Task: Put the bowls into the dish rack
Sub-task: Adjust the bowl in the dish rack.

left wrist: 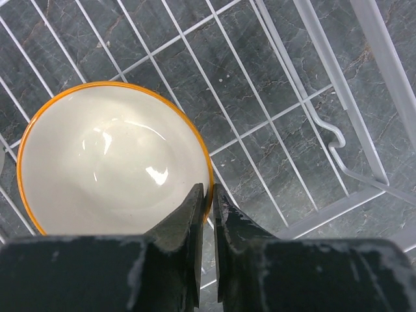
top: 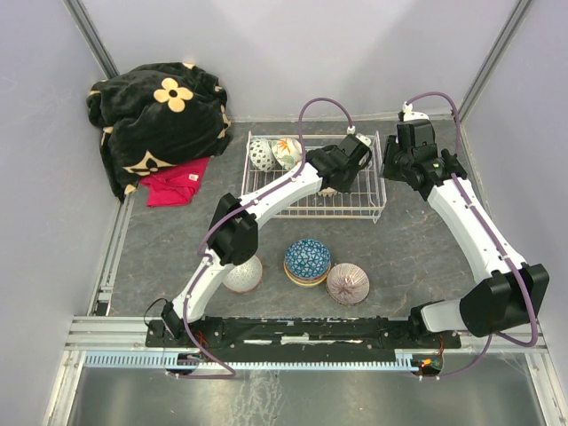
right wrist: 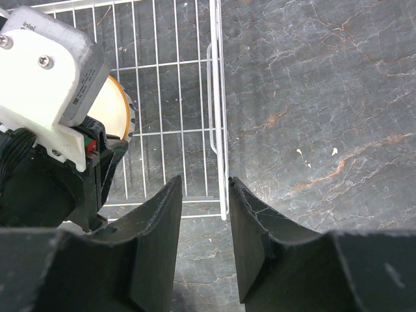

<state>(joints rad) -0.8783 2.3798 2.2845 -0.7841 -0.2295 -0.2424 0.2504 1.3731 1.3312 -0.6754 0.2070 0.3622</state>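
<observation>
In the left wrist view a cream bowl with an orange rim (left wrist: 110, 162) sits low over the floor of the white wire dish rack (left wrist: 325, 65). My left gripper (left wrist: 210, 195) is shut on that bowl's rim, one finger inside and one outside. From above, the left gripper (top: 330, 186) reaches down into the dish rack (top: 380, 191), where a black-and-white bowl (top: 260, 153) and a floral bowl (top: 286, 152) stand at the back left. My right gripper (right wrist: 206, 188) hangs open and holds nothing, over the rack's right side wire (right wrist: 218, 97). The held bowl (right wrist: 117, 110) peeks from behind the left wrist.
On the table in front of the rack are a stack topped by a blue bowl (top: 307, 260), a pink striped bowl (top: 348, 283) and a pale bowl (top: 244, 275) partly under the left arm. A black flowered blanket (top: 160, 115) and a red cloth (top: 175, 185) lie at the back left.
</observation>
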